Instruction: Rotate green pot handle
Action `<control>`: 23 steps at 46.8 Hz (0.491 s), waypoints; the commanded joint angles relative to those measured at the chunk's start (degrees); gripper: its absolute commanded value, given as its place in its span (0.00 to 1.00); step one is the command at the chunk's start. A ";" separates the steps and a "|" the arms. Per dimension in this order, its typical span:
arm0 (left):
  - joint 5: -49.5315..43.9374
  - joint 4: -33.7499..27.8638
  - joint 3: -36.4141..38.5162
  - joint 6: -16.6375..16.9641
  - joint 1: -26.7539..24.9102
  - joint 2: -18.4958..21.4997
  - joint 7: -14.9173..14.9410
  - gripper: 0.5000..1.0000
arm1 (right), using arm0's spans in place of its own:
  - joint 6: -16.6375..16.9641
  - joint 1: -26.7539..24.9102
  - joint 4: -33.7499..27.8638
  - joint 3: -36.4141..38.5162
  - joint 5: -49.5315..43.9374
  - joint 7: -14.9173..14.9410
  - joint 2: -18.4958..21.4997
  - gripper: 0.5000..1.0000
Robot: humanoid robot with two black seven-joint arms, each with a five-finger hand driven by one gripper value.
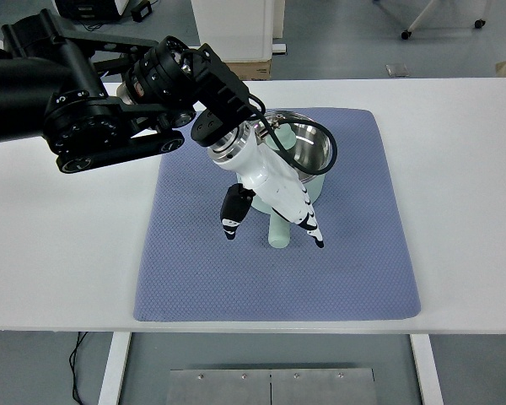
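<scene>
Green pot (308, 164) on blue mat (194, 270); steel interior

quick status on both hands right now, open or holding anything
Left hand: open, fingers spread on either side of the green pot's handle, not clamped on it.
Right hand: not in view.

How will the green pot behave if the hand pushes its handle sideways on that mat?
The green pot will probably pivot rather than tip: it sits low and wide. Its handle looks rigid, so a push from the left hand should turn the whole body. The textured blue mat likely adds drag, so expect some resistance.
</scene>
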 commanded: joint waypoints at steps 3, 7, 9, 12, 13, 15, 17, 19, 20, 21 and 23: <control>0.95 0.00 1.83 0.05 -0.53 -0.02 -0.01 1.00 | 0.00 0.00 0.00 0.03 0.04 0.01 0.00 1.00; 1.39 0.00 2.97 0.05 -0.61 -0.02 -0.01 1.00 | 0.00 0.00 0.00 0.03 -0.05 0.01 0.00 1.00; 1.83 -0.09 3.15 -0.04 -0.61 -0.02 -0.01 1.00 | 0.00 0.00 0.00 0.03 0.04 0.01 0.00 1.00; 2.53 -0.27 3.24 -0.04 -0.70 -0.02 -0.01 1.00 | 0.00 0.00 0.00 -0.05 -0.05 0.01 0.00 1.00; 2.62 -0.27 3.24 -0.04 -0.79 -0.02 -0.01 1.00 | 0.00 0.00 0.00 0.03 0.04 0.01 0.00 1.00; 2.71 -0.35 3.24 -0.13 -1.05 -0.02 -0.01 1.00 | 0.00 0.00 0.00 -0.05 -0.05 0.01 0.00 1.00; 2.71 -0.35 3.24 -0.22 -1.14 -0.02 -0.01 1.00 | 0.00 0.00 0.00 -0.05 0.04 0.01 0.00 1.00; 2.71 -0.35 3.24 -0.65 -1.23 -0.02 -0.01 1.00 | 0.00 0.00 0.00 -0.06 -0.05 0.01 0.00 1.00; 2.80 -0.35 3.24 -0.92 -1.23 -0.11 -0.01 1.00 | 0.00 0.00 0.00 0.03 0.04 0.01 0.00 1.00; 2.80 -0.35 3.24 -1.09 -1.23 -0.11 -0.01 1.00 | 0.00 0.00 0.00 -0.05 0.04 0.01 0.00 1.00; 2.88 -0.35 3.24 -1.27 -1.32 -0.11 -0.01 1.00 | 0.00 0.00 0.00 -0.06 0.04 0.01 0.00 1.00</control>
